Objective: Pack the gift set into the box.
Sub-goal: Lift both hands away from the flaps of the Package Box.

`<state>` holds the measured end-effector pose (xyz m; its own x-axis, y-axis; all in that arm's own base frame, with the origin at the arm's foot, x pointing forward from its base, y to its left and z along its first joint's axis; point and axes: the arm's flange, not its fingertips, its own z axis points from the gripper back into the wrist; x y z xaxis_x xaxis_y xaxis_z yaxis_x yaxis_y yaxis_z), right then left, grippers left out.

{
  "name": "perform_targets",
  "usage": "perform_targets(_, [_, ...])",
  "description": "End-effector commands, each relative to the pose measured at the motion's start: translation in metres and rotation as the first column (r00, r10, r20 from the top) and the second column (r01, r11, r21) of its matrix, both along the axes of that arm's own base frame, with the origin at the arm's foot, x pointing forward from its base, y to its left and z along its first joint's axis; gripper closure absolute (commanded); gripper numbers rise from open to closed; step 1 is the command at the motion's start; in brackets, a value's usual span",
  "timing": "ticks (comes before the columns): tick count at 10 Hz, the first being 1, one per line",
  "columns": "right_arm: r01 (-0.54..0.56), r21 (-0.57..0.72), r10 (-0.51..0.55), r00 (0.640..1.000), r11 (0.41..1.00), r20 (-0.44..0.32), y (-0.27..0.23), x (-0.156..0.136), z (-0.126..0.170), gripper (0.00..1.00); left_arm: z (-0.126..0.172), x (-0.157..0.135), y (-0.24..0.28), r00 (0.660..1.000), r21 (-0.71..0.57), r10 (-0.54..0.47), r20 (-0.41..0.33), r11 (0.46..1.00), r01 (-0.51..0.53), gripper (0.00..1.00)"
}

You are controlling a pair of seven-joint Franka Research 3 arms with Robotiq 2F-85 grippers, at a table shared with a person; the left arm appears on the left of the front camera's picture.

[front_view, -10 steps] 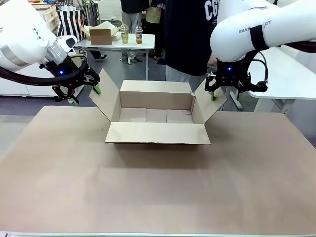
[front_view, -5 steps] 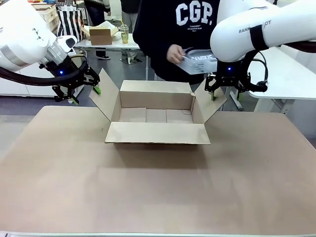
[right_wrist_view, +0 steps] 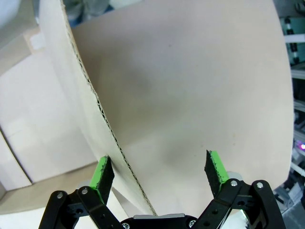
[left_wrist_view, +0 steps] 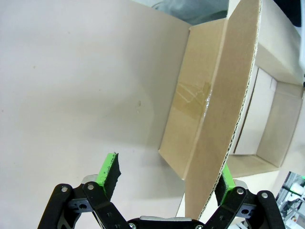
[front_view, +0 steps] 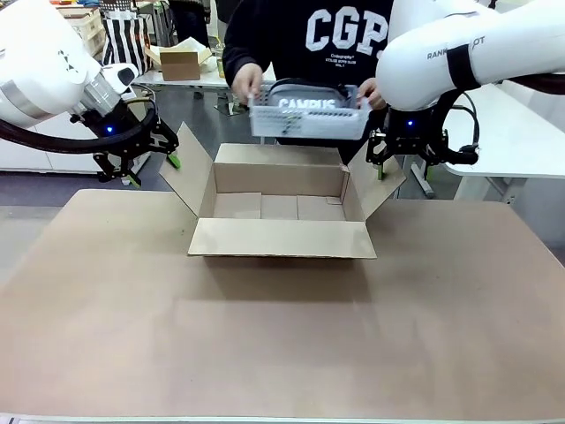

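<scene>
- Two flaps matter now: the left jaws stand spread astride the left flap [left_wrist_view: 224, 95] and the right jaws stand spread astride the right flap [right_wrist_view: 71, 95]. Neither pinches cardboard.
- I see the box [front_view: 282, 238] open at the middle of the bench [front_view: 282, 353], with a person [front_view: 344, 35] holding the gift set [front_view: 309, 117] just above its far wall.
- I judge this the loading step; next calls for holding both flaps back while the set goes down.
- Front view gives me the set and the person; the wrist views give each flap edge lying close beside one green pad [right_wrist_view: 102, 177].
</scene>
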<state>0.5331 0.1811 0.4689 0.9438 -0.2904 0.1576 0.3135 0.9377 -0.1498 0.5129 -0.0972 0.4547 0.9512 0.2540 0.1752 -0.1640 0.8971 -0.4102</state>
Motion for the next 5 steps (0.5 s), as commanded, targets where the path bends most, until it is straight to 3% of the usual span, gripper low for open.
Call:
perform_targets(1, [-0.016, -0.005, 0.016, 1.000, 1.000, -0.009, -0.0011, 0.0004, 0.0023, 0.00, 0.0021, 0.0006, -0.0008, 1.000, 0.016, 0.016, 0.000, 1.000, -0.016, 0.00])
perform_targets(5, [-0.016, -0.005, 0.016, 1.000, 1.000, -0.009, -0.0011, 0.0004, 0.0023, 0.00, 0.0021, 0.0006, -0.0008, 1.000, 0.016, 0.016, 0.000, 1.000, -0.016, 0.00])
